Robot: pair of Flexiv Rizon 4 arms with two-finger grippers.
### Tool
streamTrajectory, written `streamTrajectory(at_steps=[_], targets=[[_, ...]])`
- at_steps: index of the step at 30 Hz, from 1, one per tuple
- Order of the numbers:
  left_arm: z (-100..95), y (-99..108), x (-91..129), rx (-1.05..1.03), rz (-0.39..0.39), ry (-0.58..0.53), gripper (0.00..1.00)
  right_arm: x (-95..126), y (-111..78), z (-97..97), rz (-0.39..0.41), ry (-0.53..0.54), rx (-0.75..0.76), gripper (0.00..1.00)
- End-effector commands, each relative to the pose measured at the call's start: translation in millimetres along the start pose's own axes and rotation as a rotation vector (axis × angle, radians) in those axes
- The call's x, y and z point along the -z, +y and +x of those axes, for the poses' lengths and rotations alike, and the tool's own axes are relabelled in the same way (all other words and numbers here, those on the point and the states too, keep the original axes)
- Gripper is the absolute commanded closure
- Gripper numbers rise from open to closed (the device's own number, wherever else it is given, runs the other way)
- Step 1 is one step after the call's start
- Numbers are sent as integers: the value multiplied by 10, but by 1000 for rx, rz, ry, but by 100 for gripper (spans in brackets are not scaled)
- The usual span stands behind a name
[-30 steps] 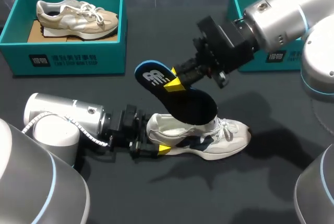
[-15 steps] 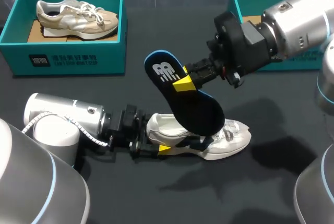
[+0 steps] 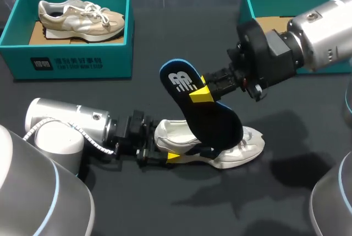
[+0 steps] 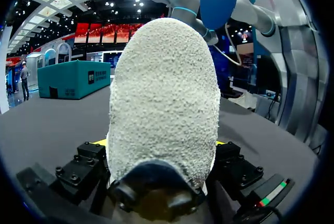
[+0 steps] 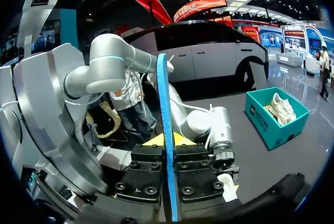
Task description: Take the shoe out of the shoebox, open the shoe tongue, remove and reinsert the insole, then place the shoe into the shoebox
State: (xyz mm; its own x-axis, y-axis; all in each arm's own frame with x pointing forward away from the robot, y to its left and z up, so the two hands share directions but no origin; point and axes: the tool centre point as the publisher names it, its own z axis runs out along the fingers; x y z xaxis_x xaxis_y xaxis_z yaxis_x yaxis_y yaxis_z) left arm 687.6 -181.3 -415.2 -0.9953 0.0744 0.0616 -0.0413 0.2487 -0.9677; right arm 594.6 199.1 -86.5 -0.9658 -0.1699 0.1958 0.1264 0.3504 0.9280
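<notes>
Clamping the heel of the white shoe [image 3: 240,147] lying on the dark table [image 3: 82,197], the left gripper [image 3: 163,148] grips it, while the right gripper [image 3: 201,89] pinches the black insole [image 3: 212,123] tilted, lower end over the shoe.

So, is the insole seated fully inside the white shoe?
No, the right end effector holds the insole tilted above the white shoe, with its lower end still in the air.

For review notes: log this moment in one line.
left gripper: shut on shoe; right gripper: shut on insole; insole: tilted over shoe
</notes>
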Motion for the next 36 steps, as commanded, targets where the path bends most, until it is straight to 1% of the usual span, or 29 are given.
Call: streamTrajectory(at_steps=[1,7,10,26,28,29,30,32,36], targets=[[-16,18,-9,0,-1,0,100,-51,-31,58,-40,-14,-7,100],[-16,18,-9,0,-1,0,100,-131,44,263,-93,-40,-40,100],[-16,18,-9,0,-1,0,100,-133,48,352,-137,-19,-56,100],[-16,18,-9,0,-1,0,100,-133,48,352,-137,-19,-56,100],[-16,18,-9,0,-1,0,100,-110,-25,373,-185,-50,-93,100],[-16,18,-9,0,-1,0,100,-99,-59,384,-223,-57,-115,100],[-16,18,-9,0,-1,0,100,-90,-81,394,-230,-65,-119,100],[-16,18,-9,0,-1,0,100,-80,-116,419,-276,-81,-144,100],[-16,18,-9,0,-1,0,100,-67,-155,458,-304,-91,-175,100]])
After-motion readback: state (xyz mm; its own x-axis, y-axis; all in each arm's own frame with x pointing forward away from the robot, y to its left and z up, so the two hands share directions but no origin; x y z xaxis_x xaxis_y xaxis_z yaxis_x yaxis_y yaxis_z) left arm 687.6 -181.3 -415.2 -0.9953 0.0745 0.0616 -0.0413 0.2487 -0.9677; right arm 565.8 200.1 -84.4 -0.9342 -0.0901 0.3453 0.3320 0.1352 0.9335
